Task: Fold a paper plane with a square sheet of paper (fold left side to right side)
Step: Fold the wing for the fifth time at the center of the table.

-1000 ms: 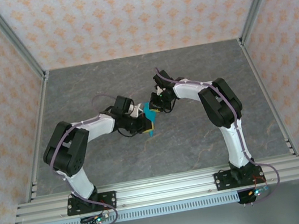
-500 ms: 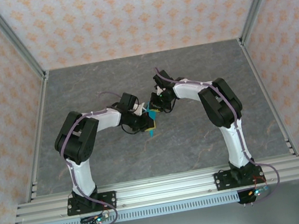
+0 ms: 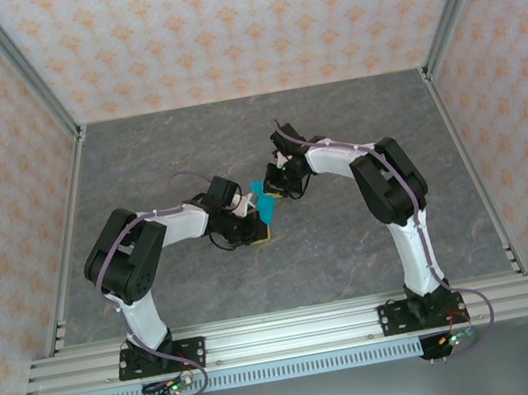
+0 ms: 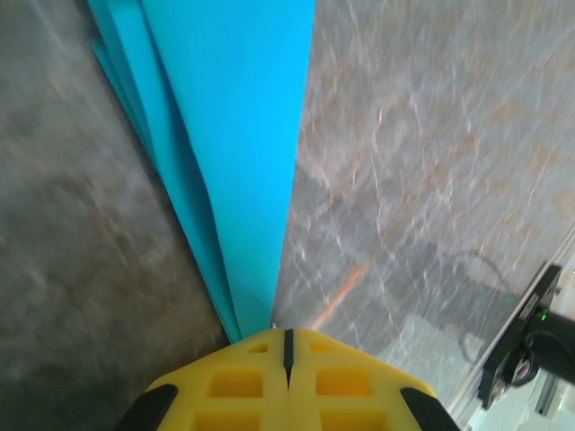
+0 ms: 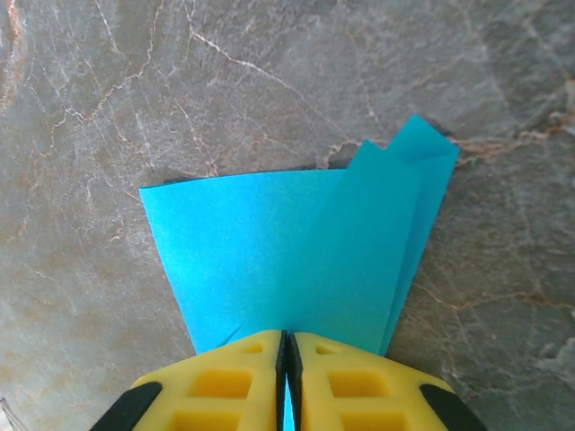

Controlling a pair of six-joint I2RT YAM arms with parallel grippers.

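Lowers the left gripper [image 3: 257,227] a little toward the table compared with half a second earlier, swinging the left arm's elbow outward. Leaves the right gripper [image 3: 273,187] where it was, near the table's middle.

Holds the square sheet of paper [image 3: 264,203] between the two grippers, close to the table's centre. Cannot tell whether it rests on the surface or hangs just above it.

Presses on one narrow end from above with the left gripper's yellow fingers [image 4: 238,386] shut, stacked cyan layers running away over grey marble in the left wrist view. Clamps the other end with the right gripper's yellow fingers [image 5: 234,382], closed on the sheet, a broad panel and an overlapping flap spreading ahead.

Appears well past the first fold, judging by the several layers and the offset corners at the far end in the right wrist view. Shows no square any more, but a tapered, layered wedge. Lacks as yet a clean, sharp nose and spread wings, so likely has more creasing left before passing for a finished plane.
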